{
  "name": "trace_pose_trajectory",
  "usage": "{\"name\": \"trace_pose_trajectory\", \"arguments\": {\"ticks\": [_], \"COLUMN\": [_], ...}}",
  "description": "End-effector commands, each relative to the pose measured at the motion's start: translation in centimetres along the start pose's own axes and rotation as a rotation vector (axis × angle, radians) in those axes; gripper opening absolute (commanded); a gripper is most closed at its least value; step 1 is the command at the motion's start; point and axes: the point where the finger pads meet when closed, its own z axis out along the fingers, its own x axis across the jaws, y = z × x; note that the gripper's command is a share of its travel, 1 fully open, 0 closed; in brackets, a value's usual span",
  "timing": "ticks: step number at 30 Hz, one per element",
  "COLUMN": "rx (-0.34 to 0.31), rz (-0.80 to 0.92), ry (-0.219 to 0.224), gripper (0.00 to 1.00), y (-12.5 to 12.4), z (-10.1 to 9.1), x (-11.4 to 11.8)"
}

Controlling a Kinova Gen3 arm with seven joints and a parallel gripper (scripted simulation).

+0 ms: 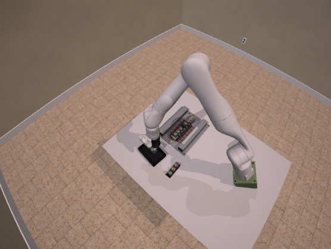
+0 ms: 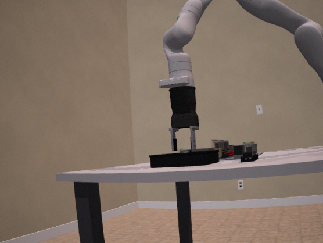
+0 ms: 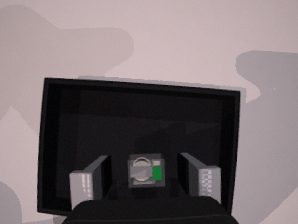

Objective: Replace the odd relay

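Note:
The pulled relay, with a green button (image 3: 157, 173), stands in the black tray (image 1: 154, 163) (image 2: 184, 161) (image 3: 135, 110); its top also just shows over the rim in the exterior view. My gripper (image 2: 183, 149) (image 3: 144, 168) is open, with one finger on each side of this relay and a gap to both. The row of relays (image 1: 181, 129) is in the sockets behind, with red buttons; seating and any empty socket are too small to tell. The spare holder (image 1: 170, 176) (image 2: 247, 158) carries three relays, with green, orange and red buttons.
Grey wire ducts (image 1: 194, 138) flank the relay row on its panel, close behind the tray. The spare holder stands off to the right of the tray. The arm's green base (image 1: 246, 183) is at the right of the table (image 1: 220, 190).

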Motion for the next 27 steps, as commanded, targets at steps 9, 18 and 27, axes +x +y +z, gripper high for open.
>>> {"name": "trace_pose_trajectory", "arguments": {"ticks": [9,18,27], "rx": [-0.001,-0.001,-0.001], "rz": [0.000,0.001,0.000], "ry": [0.002,0.003,0.003], "gripper": [1.00,1.00,1.00], "y": [0.05,0.10,0.14], "z": [-0.26,-0.47,-0.72], "x": [0.10,0.14,0.17]}}
